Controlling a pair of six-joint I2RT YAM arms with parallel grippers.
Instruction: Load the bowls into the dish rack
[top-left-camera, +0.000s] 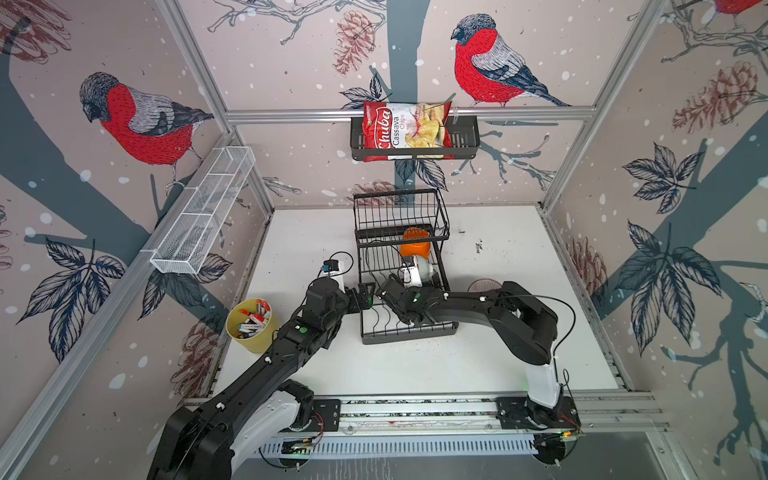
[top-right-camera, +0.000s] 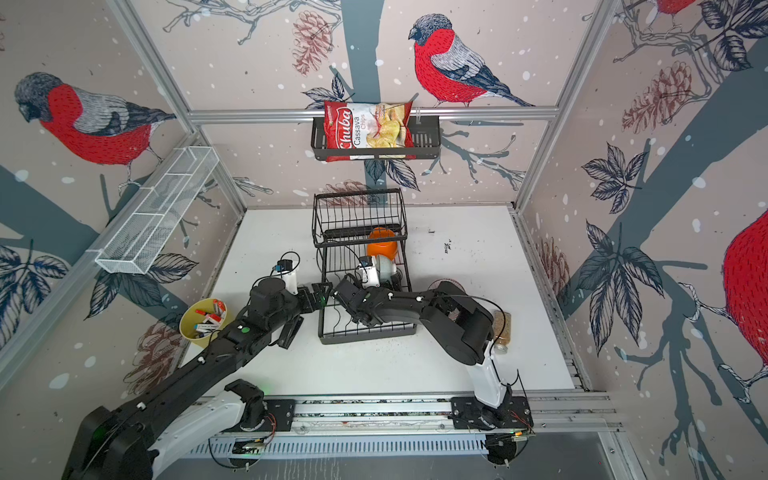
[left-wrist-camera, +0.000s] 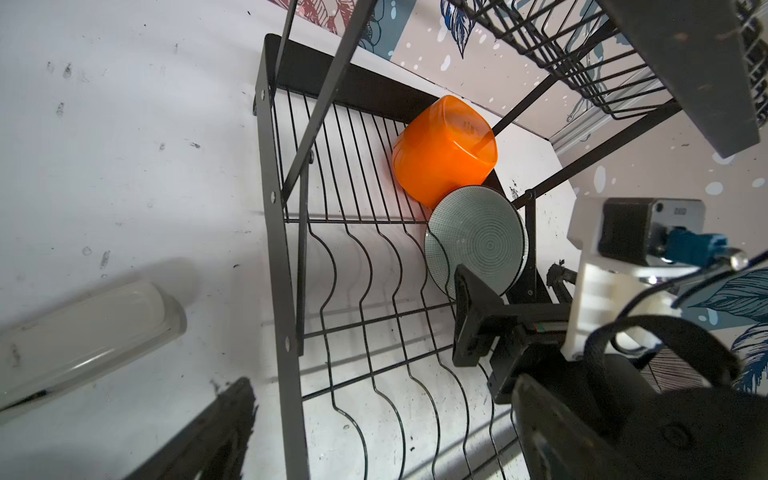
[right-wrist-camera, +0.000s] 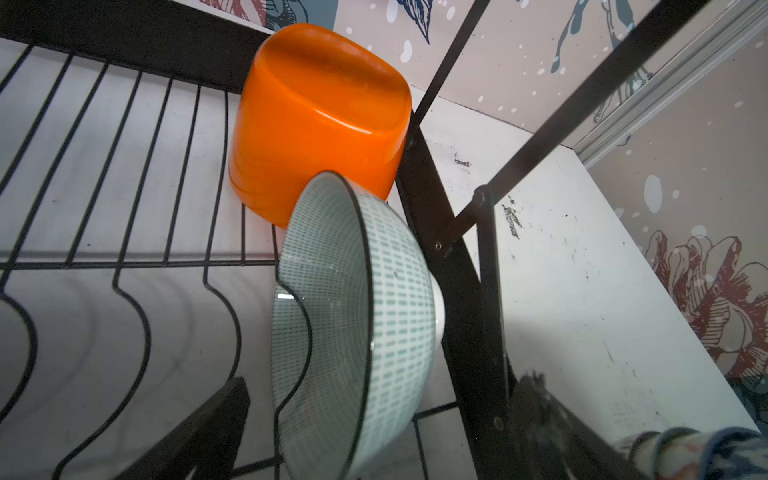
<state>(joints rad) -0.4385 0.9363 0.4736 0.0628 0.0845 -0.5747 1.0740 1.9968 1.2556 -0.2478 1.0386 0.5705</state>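
Chip bag (top-left-camera: 405, 129), pen cup (top-left-camera: 249, 328), mesh trough (top-left-camera: 203, 212)

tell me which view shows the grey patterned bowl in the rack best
Right wrist view: the grey patterned bowl is large at the centre of the frame, standing on edge in the dish rack wires. The left wrist view shows its ringed inside, smaller. In both top views the right arm hides most of it.

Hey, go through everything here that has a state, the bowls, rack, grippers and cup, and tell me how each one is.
orange bowl: upside down on the rack's base tray.
patterned bowl: on edge in the wavy wires, beside the orange bowl.
dish rack: two bowls loaded, raised basket empty.
left gripper: open, empty.
right gripper: open, jaws either side of the patterned bowl.
yellow cup: upright, holding pens.
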